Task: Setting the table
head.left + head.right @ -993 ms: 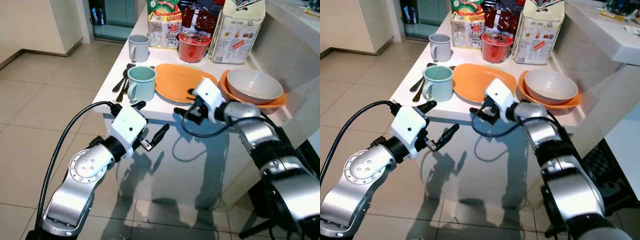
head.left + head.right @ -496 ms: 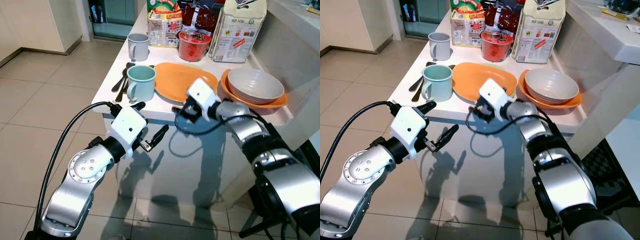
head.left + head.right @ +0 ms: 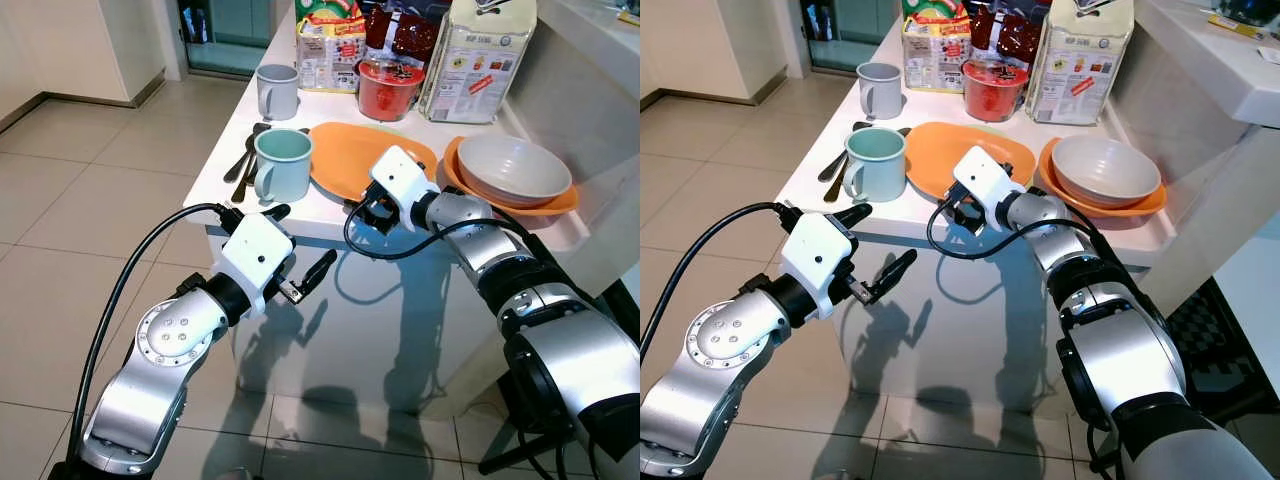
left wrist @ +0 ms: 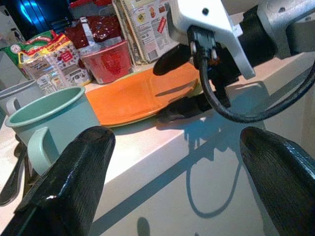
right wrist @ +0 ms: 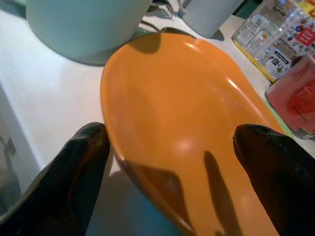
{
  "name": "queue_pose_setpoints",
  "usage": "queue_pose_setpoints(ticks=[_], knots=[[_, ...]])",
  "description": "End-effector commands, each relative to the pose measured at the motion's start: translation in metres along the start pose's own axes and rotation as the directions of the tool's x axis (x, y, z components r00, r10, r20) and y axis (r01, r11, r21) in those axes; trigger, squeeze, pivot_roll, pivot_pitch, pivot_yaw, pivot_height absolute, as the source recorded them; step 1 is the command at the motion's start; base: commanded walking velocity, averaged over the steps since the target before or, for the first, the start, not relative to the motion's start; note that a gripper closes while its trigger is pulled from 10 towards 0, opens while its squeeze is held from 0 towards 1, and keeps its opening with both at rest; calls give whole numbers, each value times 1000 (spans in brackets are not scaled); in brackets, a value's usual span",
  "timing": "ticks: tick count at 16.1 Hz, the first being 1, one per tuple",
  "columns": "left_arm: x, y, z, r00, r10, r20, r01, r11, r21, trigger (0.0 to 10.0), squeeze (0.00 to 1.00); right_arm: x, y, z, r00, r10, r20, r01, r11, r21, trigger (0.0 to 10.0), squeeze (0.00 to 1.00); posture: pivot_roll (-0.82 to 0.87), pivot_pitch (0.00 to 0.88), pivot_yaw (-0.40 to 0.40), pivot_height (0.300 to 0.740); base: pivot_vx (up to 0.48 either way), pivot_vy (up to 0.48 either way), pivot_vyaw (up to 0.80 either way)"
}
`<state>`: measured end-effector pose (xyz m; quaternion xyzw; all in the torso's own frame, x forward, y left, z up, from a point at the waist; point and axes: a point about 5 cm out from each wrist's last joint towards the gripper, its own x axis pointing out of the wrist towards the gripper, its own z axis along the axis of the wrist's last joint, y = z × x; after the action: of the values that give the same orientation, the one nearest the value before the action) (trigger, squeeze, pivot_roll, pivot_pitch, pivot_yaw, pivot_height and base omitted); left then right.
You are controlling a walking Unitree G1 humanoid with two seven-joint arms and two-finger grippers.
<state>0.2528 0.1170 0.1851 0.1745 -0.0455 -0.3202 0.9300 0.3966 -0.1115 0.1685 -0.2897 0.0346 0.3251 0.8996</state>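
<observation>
2 spread fingers of the right gripper (image 3: 362, 206) had advanced to straddle the orange plate (image 3: 352, 160) rim at the table (image 3: 215, 170) edge, ready to pinch; left gripper (image 3: 298, 258) hovered open below.

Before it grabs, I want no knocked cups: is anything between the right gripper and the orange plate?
Nothing visible. The right gripper is open at the near rim of the orange plate, one finger either side of the edge. The green mug stands beside the plate toward the robot's left, off the approach line.
</observation>
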Motion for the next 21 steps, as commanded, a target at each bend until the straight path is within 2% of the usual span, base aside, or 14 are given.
queue_pose_setpoints(ticks=[1, 4, 5, 7, 8, 9, 10, 13, 21], knots=[[0, -2, 4, 1000, -8, 5, 8, 1000, 15, 10000, 0, 0, -6, 6, 1000, -17, 1, 17, 998, -53, 10000, 0, 42, 0, -80, 740, 0, 0, 0], [-1, -2, 4, 1000, -9, 2, 9, 1000, 17, 10000, 0, 2, -4, 7, 1000, -13, -17, 11, 995, -99, 10000, 0, 45, 0, -81, 740, 0, 0, 0], [-1, -2, 4, 1000, -8, 2, 8, 1000, 18, 10000, 0, 2, -4, 7, 1000, -12, -22, 9, 994, -107, 8588, 0, 45, 0, -81, 740, 0, 0, 0], [-1, -2, 4, 1000, -7, 0, 7, 1000, 20, 10000, 0, 3, -3, 5, 999, -5, -47, 0, 993, -114, 3294, 0, 48, 0, -81, 740, 0, 0, 0], [-1, -2, 4, 1000, -7, 0, 7, 1000, 20, 10000, 0, 2, -3, 3, 998, 3, -61, -8, 996, -88, 824, 0, 48, 0, -81, 740, 0, 0, 0], [-1, -2, 4, 1000, -7, 0, 7, 1000, 20, 10000, 0, 2, -3, 1, 998, 9, -66, -13, 998, -67, 0, 0, 48, 0, -81, 740, 0, 0, 0], [0, -2, 4, 1000, -9, 0, 9, 1000, 19, 10000, 0, 1, -1, -4, 995, 42, -86, -43, 999, -5, 0, 0, 46, 0, -81, 740, 0, 0, 0], [0, -2, 4, 1000, -7, 1, 7, 1000, 20, 10000, 0, 0, 2, -9, 992, 77, -100, -72, 996, 45, 0, 0, 46, 0, -81, 740, 0, 0, 0], [-1, -2, 4, 1000, -5, -1, 5, 1000, 22, 10000, 0, -1, 0, -9, 992, 67, -103, -61, 996, 63, 0, 0, 47, 0, -80, 740, 0, 0, 0]])
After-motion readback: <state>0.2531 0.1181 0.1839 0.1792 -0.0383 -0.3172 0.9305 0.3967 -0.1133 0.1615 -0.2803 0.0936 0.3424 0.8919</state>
